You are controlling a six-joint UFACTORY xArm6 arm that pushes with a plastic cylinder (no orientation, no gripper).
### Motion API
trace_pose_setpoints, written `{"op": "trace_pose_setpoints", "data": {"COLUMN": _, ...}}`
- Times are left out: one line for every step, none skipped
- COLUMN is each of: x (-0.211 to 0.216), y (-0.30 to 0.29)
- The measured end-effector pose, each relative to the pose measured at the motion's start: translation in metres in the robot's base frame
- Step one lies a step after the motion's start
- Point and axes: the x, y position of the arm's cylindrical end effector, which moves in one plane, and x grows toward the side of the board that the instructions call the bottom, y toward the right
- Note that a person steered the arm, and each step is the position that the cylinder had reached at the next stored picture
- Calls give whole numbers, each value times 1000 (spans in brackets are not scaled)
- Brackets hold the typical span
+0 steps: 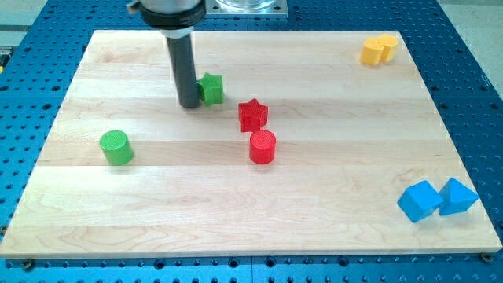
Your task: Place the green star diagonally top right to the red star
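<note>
The green star (211, 89) lies on the wooden board (314, 189), up and to the left of the red star (252, 115). My tip (189, 104) stands right against the green star's left side, touching or nearly touching it. The dark rod rises from there to the view's top. The red star sits just above the red cylinder (262, 147).
A green cylinder (116, 148) stands at the left. A yellow block (378, 49) lies at the top right corner. Two blue blocks (419, 201) (457, 196) sit side by side at the bottom right. The board rests on a blue perforated table.
</note>
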Motion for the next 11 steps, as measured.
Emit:
{"op": "trace_pose_setpoints", "data": {"x": -2, "y": -6}}
{"op": "trace_pose_setpoints", "data": {"x": -4, "y": -28}}
{"op": "trace_pose_setpoints", "data": {"x": -20, "y": 20}}
{"op": "trace_pose_setpoints", "data": {"x": -20, "y": 50}}
{"op": "trace_pose_setpoints", "data": {"x": -20, "y": 88}}
{"op": "trace_pose_setpoints", "data": {"x": -20, "y": 108}}
{"op": "trace_pose_setpoints", "data": {"x": -20, "y": 108}}
{"op": "trace_pose_setpoints", "data": {"x": -10, "y": 66}}
{"op": "trace_pose_setpoints", "data": {"x": -7, "y": 17}}
{"op": "trace_pose_setpoints", "data": {"x": -19, "y": 17}}
{"op": "trace_pose_setpoints", "data": {"x": 40, "y": 34}}
